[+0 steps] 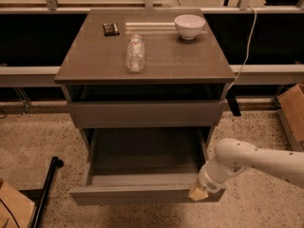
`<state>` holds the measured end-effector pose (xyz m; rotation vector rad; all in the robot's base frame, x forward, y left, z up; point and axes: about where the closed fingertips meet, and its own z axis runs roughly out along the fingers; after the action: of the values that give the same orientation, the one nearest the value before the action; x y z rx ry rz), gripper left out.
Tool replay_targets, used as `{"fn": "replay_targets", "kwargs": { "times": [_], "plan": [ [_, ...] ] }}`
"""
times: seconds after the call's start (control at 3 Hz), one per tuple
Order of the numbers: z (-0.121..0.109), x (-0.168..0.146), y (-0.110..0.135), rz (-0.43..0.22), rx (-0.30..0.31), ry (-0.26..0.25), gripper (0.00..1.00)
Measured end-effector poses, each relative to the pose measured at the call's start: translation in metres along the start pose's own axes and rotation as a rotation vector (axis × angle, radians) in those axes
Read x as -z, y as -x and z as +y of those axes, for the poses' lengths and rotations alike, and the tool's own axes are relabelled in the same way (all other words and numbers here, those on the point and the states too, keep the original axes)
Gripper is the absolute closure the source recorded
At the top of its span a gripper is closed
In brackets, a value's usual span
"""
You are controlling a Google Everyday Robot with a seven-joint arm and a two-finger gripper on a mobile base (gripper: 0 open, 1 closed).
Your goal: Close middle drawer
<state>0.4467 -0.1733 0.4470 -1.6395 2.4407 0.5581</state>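
The middle drawer (137, 194) is pulled far out of the grey-brown cabinet (95, 61). Its flat front faces me low in the camera view and its inside is empty. My gripper (198, 193) is at the right end of that drawer front, with its tan tip against or just before the front face. The white arm (247, 160) comes in from the right. The taller top drawer front (145, 113) sits above, with a dark gap over it. The lowest drawer is hidden under the open one.
On the cabinet top lie a clear plastic bottle (135, 53), a white bowl (189, 26) and a small black object (111, 29). Cardboard boxes stand at the right (294, 109) and lower left (12, 205). A black pole (47, 184) lies on the floor at the left.
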Motion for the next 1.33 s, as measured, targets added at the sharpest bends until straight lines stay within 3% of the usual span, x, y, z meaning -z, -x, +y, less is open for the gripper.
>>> {"fn": "replay_targets", "kwargs": {
  "times": [0.33,0.67,1.33],
  "plan": [
    [-0.007,-0.020,-0.004,0.013,-0.010,0.019,1.00],
    [-0.007,-0.020,-0.004,0.013,-0.010,0.019,1.00],
    [-0.041,-0.026,0.008,0.016,0.010,-0.077,1.00]
  ]
}}
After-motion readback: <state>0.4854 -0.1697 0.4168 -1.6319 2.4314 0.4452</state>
